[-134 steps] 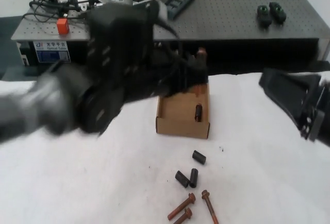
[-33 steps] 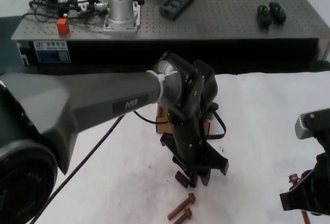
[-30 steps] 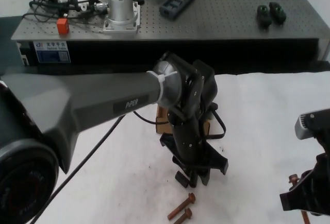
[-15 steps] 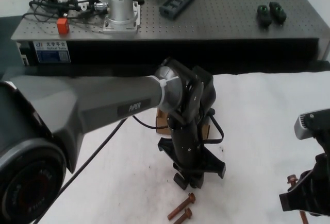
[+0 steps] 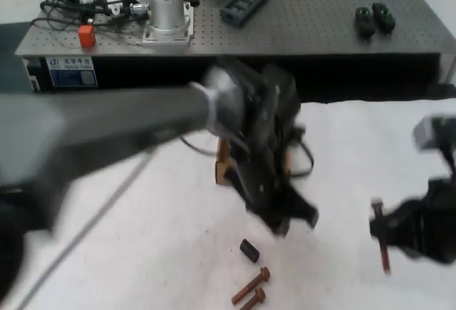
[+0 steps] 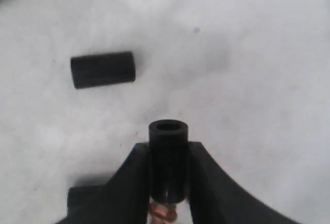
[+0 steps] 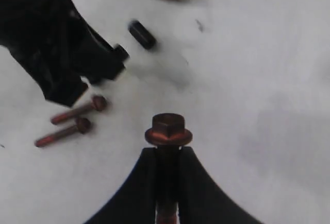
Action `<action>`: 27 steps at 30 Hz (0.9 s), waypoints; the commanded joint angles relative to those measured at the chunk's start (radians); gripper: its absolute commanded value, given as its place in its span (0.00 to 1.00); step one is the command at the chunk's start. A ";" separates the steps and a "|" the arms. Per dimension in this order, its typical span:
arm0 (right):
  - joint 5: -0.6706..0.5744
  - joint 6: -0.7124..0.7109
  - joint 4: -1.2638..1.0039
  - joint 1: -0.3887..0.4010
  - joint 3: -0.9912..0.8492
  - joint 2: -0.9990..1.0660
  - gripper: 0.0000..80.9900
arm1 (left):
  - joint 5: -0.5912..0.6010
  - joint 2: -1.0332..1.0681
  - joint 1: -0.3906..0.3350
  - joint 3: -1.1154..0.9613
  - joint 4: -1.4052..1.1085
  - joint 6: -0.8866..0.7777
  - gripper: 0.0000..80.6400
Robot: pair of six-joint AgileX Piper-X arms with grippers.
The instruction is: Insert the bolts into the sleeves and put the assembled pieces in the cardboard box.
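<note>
My left gripper is shut on a black sleeve, held upright above the white cloth; in the high view it hangs just in front of the cardboard box. Two more sleeves lie loose on the cloth. My right gripper is shut on a rusty bolt, head outward; in the high view it holds the bolt at the right. Two more bolts lie near the front edge, and the right wrist view has them beside the left gripper.
Behind the cloth stands a perforated metal bench with cables, a metal post, a black tray and two small black parts. Open cloth lies between the two grippers and at the left front.
The left gripper has risen from the cloth with a sleeve in it, leaving two sleeves lying there. The right gripper has lifted and moved inward with its bolt.
</note>
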 commanded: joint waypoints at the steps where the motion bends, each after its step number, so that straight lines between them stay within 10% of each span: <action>1: -0.189 0.175 -0.298 -0.006 -0.003 -0.103 0.05 | 0.045 -0.164 -0.004 0.116 -0.151 -0.006 0.01; 13: -0.295 0.500 -0.834 0.100 -0.003 -0.073 0.05 | 0.404 -0.610 -0.004 0.757 -1.129 -0.231 0.01; 27: -0.246 0.426 -0.764 0.157 -0.003 -0.064 0.05 | 0.399 -0.630 -0.004 0.769 -1.162 -0.257 0.01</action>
